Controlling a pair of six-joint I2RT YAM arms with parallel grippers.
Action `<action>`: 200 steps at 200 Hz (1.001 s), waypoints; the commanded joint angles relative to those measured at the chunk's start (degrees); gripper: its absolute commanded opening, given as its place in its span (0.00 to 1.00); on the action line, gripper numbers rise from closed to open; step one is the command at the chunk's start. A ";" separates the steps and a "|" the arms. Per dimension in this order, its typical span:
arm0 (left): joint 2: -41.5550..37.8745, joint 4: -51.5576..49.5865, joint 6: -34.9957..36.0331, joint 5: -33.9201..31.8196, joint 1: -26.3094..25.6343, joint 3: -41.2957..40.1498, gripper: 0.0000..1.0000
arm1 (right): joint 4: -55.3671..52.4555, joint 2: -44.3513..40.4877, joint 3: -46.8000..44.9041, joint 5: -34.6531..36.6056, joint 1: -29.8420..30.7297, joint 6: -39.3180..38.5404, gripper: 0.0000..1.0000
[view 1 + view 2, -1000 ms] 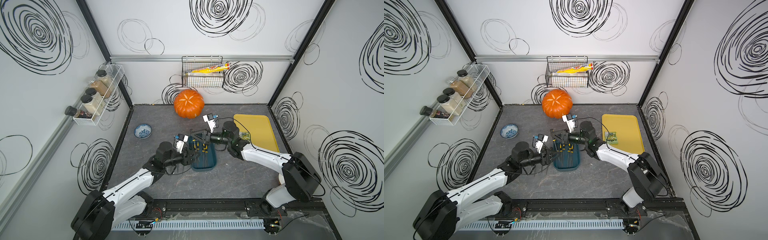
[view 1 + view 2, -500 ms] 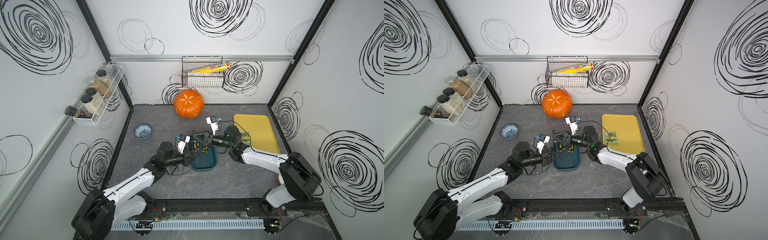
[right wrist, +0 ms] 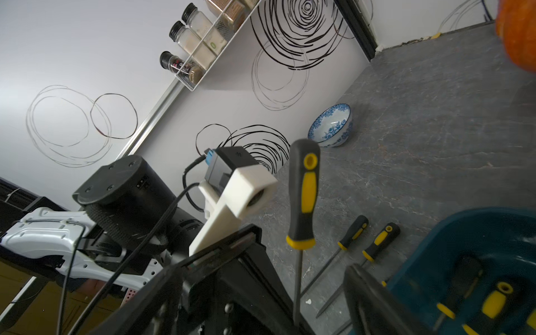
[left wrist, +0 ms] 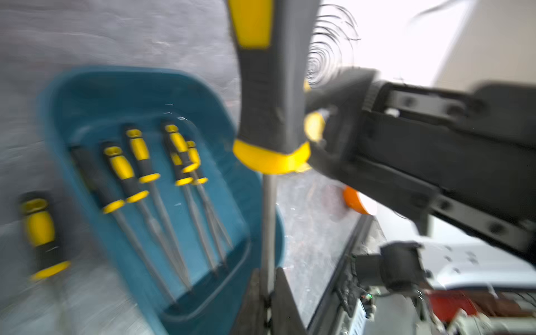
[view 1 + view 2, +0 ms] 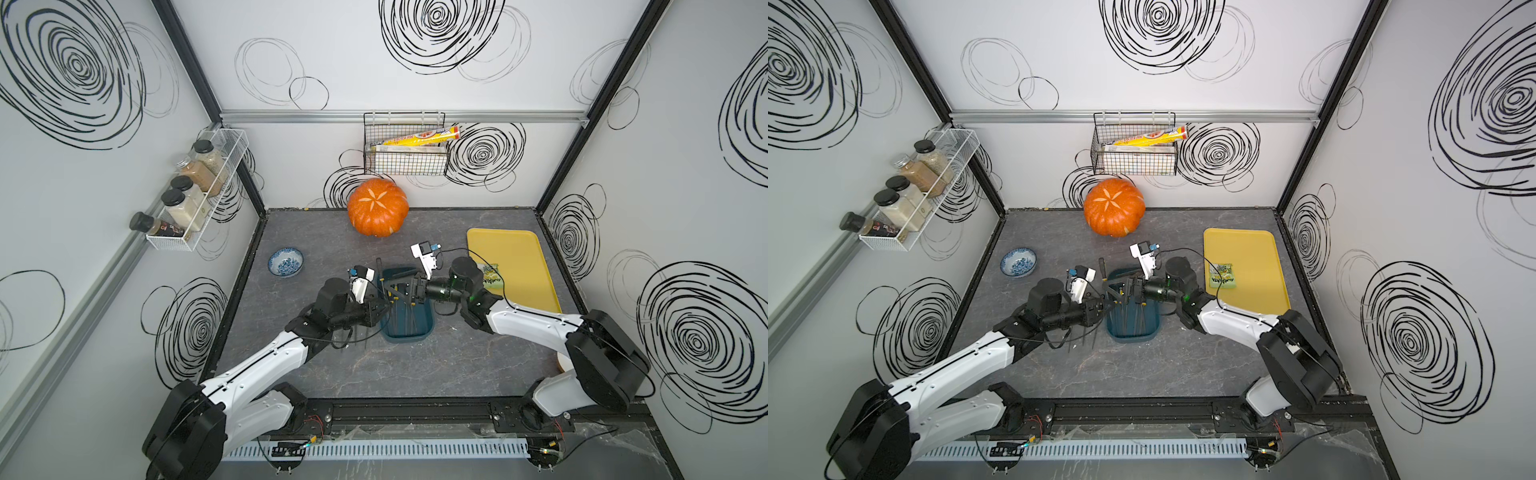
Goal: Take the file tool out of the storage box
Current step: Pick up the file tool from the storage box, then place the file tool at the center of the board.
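Left gripper [image 4: 268, 293] is pinching the file tool [image 4: 268, 87] tight by its bare metal shaft. The file is standing upright, handle up, right at the 9 o'clock rim of the storage box [image 4: 95, 98]. The right gripper [image 5: 407, 287] is hanging just beside the handle on the 3 o'clock side, jaws spread wide and gripping nothing. Other files [image 4: 139, 162] are lying in the box. Three loose files [image 3: 352, 232] are sitting on the table [image 5: 457, 374] at its 8 o'clock.
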 commanded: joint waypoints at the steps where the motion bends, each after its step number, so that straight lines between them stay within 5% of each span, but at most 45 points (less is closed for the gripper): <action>1: 0.99 -19.42 3.38 -12.08 -0.01 8.94 0.00 | -21.09 -5.98 5.93 8.48 -0.53 -15.53 0.92; 36: 7.12 -37.99 4.21 -19.46 0.07 16.54 0.00 | -33.97 -12.24 4.90 25.13 -0.57 -25.11 0.92; 147: 25.67 -61.78 0.16 -32.84 4.02 21.43 0.00 | -32.59 -16.20 -1.94 28.31 -0.56 -27.42 0.93; 200: 31.13 -60.14 4.48 -29.33 9.43 21.48 0.00 | -32.68 -16.45 -2.06 28.06 -0.52 -27.63 0.93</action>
